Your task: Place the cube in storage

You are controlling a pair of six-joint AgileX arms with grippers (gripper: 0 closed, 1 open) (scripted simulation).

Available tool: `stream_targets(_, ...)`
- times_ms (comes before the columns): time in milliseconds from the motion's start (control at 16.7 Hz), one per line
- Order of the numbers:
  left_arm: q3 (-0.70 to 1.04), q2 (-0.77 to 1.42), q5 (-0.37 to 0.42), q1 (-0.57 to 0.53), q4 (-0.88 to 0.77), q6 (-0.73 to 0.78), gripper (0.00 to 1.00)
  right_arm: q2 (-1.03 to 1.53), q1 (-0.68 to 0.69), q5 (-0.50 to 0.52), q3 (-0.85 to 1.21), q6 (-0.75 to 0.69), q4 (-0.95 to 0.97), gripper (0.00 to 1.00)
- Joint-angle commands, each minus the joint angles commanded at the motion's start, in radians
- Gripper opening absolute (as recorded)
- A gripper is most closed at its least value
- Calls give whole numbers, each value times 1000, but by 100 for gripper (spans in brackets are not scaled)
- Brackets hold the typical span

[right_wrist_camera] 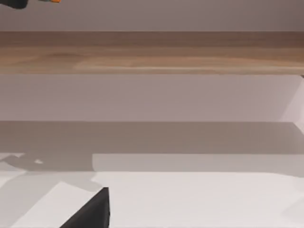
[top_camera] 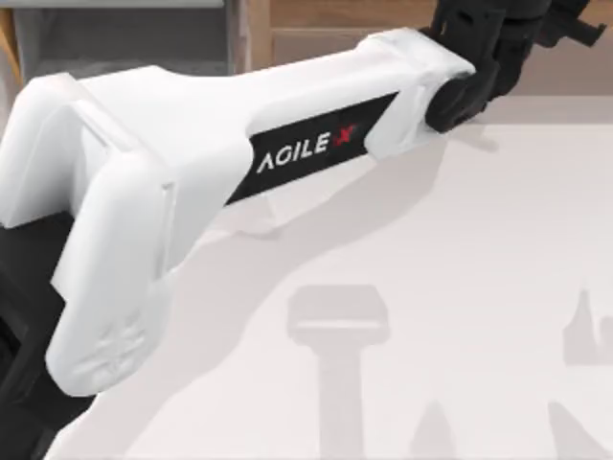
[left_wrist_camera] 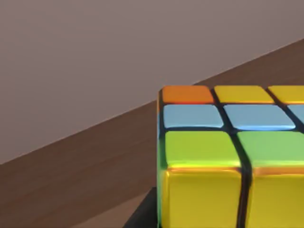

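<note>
Closest to the overhead camera, the left arm (top_camera: 192,182) sweeps across the top view as a thick white casing with a black strip lettered AGILE X, rising from the lower left of the picture toward the upper right. Its dark wrist and the left gripper (top_camera: 498,38) sit at the far edge of the white tabletop (top_camera: 460,268), over the wooden furniture (top_camera: 326,19) that runs along that edge; from above the fingers merge into one dark mass, so how far apart they stand cannot be told there. From the left wrist camera, the cube (left_wrist_camera: 228,156) looms very near, just in front of the lens: an orange tile and yellow tiles along one row, pale blue tiles next, green ones after that, and a glossy yellow face turned toward the camera, with dark lines between the tiles. A dark edge (left_wrist_camera: 142,216) of the gripper shows beside the cube's lower corner, but whether the fingers grip the cube cannot be made out. Behind the cube lies a brown wood-grain surface (left_wrist_camera: 80,180) and, past it, a plain grey-brown wall (left_wrist_camera: 118,57). On the tabletop in the top view fall soft grey shadows of both arms. From the right wrist camera a dark piece of the right gripper (right_wrist_camera: 92,211) juts over the white tabletop, facing a long wooden board (right_wrist_camera: 152,52) with a pale panel beneath it; its opening cannot be judged.
</note>
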Motion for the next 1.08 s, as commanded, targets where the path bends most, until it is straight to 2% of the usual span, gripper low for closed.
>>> stream_targets(660,113,59,316,-112,-711,205,0,0,0,0,0,0,0,100)
stream_targets(840,130,52,381,-79,-943,230,0,0,0,0,0,0,0,100)
stream_targets(1080,173,28,425,61,-1264,244,0,0,0,0,0,0,0,100)
